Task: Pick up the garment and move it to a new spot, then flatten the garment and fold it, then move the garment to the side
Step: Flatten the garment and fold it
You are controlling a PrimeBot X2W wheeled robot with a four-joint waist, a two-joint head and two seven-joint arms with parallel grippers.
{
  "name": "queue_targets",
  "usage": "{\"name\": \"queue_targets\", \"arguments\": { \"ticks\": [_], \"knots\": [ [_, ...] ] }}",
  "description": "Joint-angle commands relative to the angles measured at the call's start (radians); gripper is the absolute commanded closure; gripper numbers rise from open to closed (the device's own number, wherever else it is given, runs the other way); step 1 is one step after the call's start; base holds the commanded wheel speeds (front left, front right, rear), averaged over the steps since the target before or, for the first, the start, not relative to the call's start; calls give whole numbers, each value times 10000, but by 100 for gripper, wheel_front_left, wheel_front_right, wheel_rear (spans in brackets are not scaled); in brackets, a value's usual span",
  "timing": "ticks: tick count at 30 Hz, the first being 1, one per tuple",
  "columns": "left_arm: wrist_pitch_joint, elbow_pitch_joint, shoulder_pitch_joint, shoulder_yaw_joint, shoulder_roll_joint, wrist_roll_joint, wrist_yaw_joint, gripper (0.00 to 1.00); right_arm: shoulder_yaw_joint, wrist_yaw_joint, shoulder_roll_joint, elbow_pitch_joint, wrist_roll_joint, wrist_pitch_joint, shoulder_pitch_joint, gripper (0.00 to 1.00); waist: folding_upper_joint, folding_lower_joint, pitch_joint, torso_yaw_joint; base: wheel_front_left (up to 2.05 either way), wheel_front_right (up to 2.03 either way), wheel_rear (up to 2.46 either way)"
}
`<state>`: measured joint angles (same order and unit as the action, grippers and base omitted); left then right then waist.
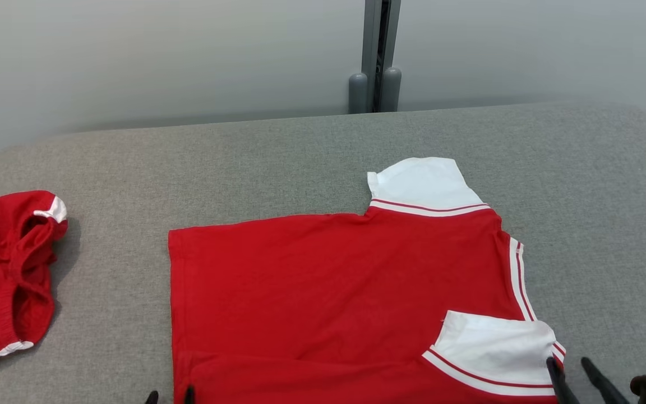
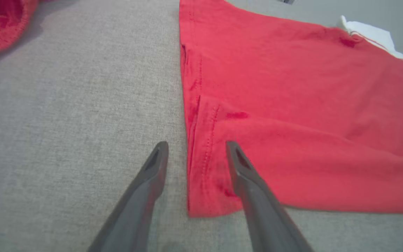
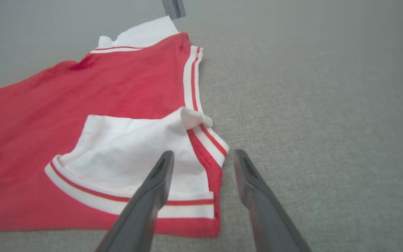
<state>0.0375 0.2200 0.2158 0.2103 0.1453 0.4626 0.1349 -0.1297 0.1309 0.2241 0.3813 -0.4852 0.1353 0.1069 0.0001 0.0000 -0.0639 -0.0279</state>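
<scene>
— Where it lies on the grey table (image 1: 244, 157), how does the garment (image 1: 328, 280) look?

— Red and spread flat, close to the robot and right of the middle in the head view. Both sleeves are white with red-and-white stripes where they join the body. The far sleeve (image 1: 421, 182) sticks out past the body, and the near sleeve (image 1: 497, 342) is folded in over the red. A striped neckline (image 1: 519, 280) runs along its right side.

— And the jaws?

— Both pairs stand parted, clasping nothing. The left jaws straddle the hem corner, one finger over bare table and the other over red cloth. The right jaws straddle the near sleeve's corner, one finger above white fabric and one above the table.

— Anything else?

— A second red piece (image 1: 9, 269), crumpled and white-trimmed, lies well apart at the left.
</scene>
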Motion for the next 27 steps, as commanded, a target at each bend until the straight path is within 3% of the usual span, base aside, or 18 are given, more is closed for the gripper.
{"name": "queue_targets", "arguments": {
  "ticks": [1,11,19,27],
  "knots": [
    [187,-121,-219,-60,49,-101,75,0,124,-1,28,-189,99,171,-132,0,-1,0,43,-38,0,0,0],
    [1359,-1186,-991,-237,90,-655,538,0,1115,0,-243,-2563,1328,121,-675,0,-1,0,419,-163,0,0,0],
    [1093,-1828,-1240,-62,468,-1199,787,0,1500,0,-533,-3950,1890,-535,-319,0,-1,0,663,-110,0,0,0],
    [857,-2083,-1121,-77,544,-1423,1162,0,1689,0,-754,-4346,1983,-770,-67,0,-1,0,543,-88,0,0,0]
  ]
}}
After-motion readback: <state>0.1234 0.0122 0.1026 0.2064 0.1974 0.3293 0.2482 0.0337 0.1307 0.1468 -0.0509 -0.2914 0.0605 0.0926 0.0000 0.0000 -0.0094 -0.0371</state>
